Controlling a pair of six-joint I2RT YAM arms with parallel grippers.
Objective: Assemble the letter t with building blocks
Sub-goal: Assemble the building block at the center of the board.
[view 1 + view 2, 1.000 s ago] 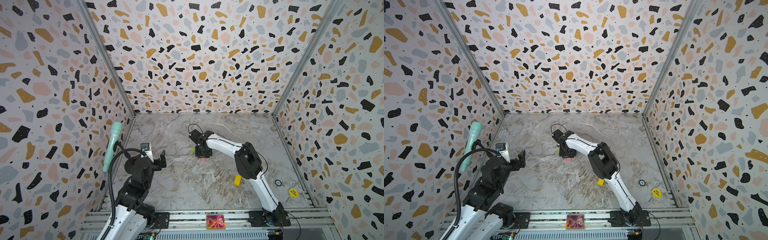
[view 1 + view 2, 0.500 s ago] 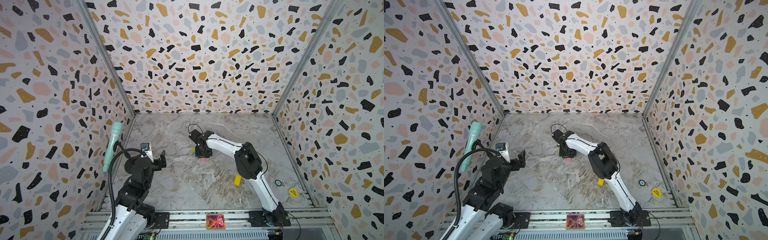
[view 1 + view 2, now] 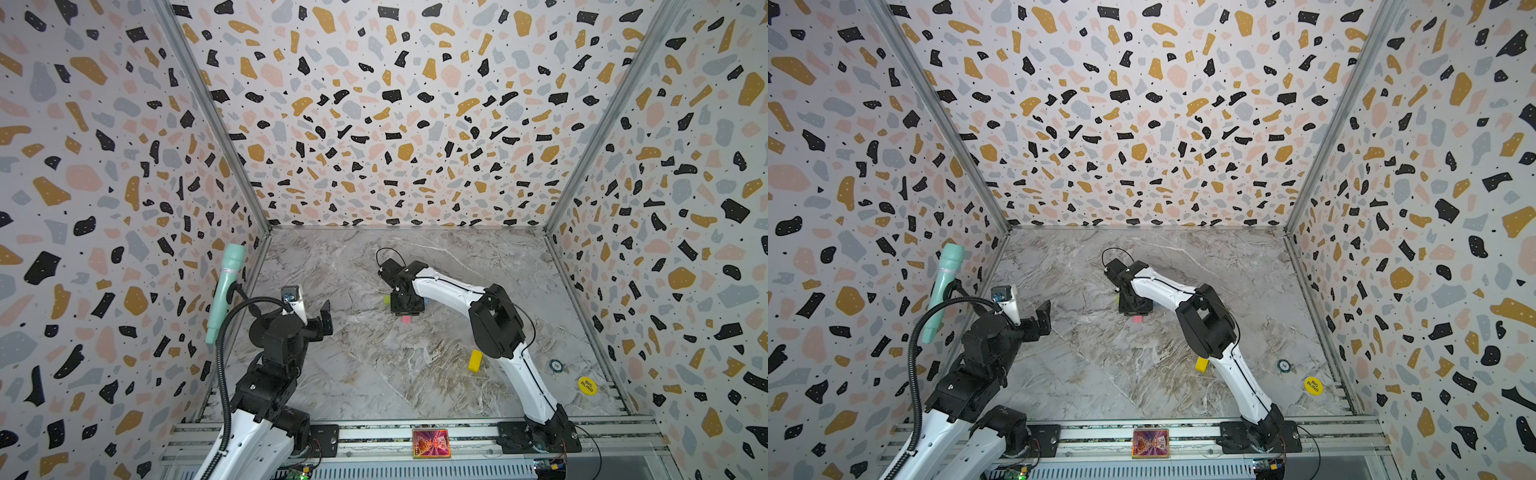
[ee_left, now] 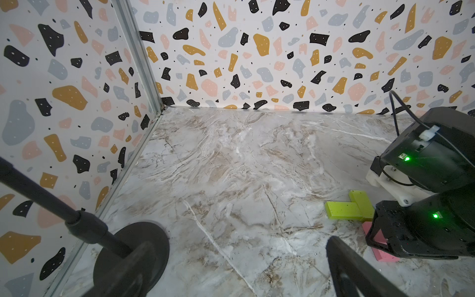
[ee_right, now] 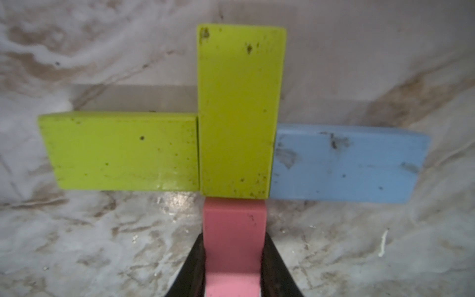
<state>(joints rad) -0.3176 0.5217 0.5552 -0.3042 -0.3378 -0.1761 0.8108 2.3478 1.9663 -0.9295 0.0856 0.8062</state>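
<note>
Clamping the pink brick (image 5: 234,221) by its long sides, the right gripper (image 5: 233,250) sits low on the table (image 3: 374,374), jaws narrow and tight on the brick.

Change over the last second: none seen. Arm, gripper and bricks keep the same places in both top views, and the grip stays as tight as before. Judgement: the brick is being steadied at its seat, not carried.

Wrist view, outward from the claw:
- The pink brick's far end butts the upright green brick (image 5: 240,110) at 12 o'clock.
- The crossbar green brick (image 5: 120,151) touches that one at 9 o'clock.
- The blue brick (image 5: 347,164) touches it at 3 o'clock and looks slightly skewed.

The letter t (image 3: 387,298) thus lies a little past table centre toward 12 o'clock, with top, crossbar and upper stem joined.

A pink end (image 3: 406,319) shows at 6 o'clock of the gripper. It is the same brick, not the second pink one.

The yellow brick (image 3: 475,360) lies well apart toward 4 o'clock, beside the right arm's elbow, not yet set as the foot.

The left gripper (image 3: 312,313) hangs raised near 8 o'clock, jaws apart, empty.

Judgement: the stem joint looks seated, release seems due, and the foot remains.
</note>
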